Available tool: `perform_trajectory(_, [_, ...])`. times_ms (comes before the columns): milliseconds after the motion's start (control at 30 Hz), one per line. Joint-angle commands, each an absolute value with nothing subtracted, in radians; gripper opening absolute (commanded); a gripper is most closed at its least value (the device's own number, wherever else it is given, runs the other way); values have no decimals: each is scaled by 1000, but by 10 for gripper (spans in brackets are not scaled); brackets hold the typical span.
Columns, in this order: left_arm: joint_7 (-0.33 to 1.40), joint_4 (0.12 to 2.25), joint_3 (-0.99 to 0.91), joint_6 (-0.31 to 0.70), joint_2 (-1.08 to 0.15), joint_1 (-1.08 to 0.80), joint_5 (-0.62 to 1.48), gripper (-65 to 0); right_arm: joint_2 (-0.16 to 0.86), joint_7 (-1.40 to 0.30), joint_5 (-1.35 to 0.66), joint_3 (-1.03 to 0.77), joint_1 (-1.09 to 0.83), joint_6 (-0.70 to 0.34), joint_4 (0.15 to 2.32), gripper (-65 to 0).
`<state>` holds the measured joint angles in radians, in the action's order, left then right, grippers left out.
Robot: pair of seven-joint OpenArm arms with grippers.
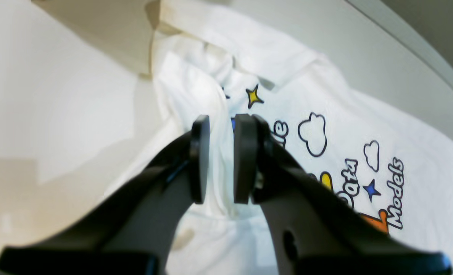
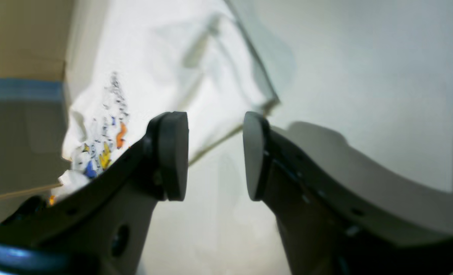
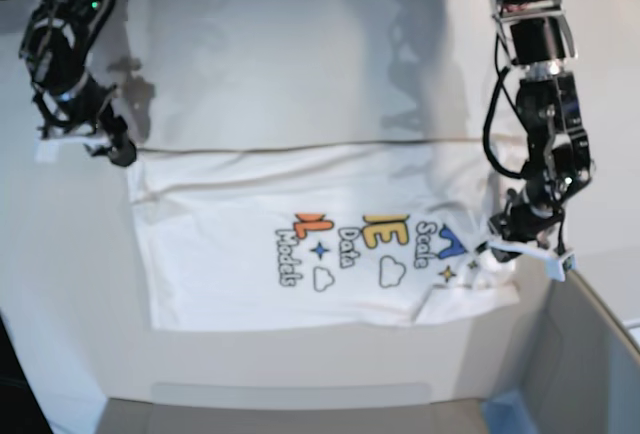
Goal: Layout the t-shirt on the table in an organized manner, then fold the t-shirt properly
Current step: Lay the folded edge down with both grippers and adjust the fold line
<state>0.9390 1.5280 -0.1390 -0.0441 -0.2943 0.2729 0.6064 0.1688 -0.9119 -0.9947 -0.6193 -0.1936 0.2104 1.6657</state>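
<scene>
Base view: the t-shirt (image 3: 300, 214) lies spread across the middle of the white counter (image 3: 300, 44), print side up, its graphic (image 3: 350, 244) reading sideways. At the right of the frame the left claw (image 3: 497, 237) sits at the shirt's right edge. Left wrist view: the left claw (image 1: 220, 156) has its pads drawn close with a bunched ridge of the t-shirt (image 1: 325, 126) below them, beside a yellow star (image 1: 253, 96). At the upper left of the base view the right claw (image 3: 112, 146) hovers at the shirt's far corner. Right wrist view: the right claw (image 2: 215, 151) stands parted with nothing between its pads, the t-shirt (image 2: 165, 65) behind it.
</scene>
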Motion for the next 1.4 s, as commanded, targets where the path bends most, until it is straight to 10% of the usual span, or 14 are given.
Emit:
perform_trajectory(0, [914, 1569, -142, -36, -306, 289, 613, -521, 182, -898, -1012, -613, -165, 186, 1661, -407])
perform_trajectory(500, [1116, 1712, -314, -36, -282, 206, 616, -518, 176, -898, -814, -512, 12, 147, 1451, -407])
perform_trajectory(833, [1285, 1721, -616, -36, -154, 205, 618, -385, 177, -901, -802, -515, 8, 150, 1465, -407])
perform_trajectory(1367, [1233, 1793, -527, -35, -159, 22, 688, -386, 180, -900, -802, -510, -24, 150, 1486, -407])
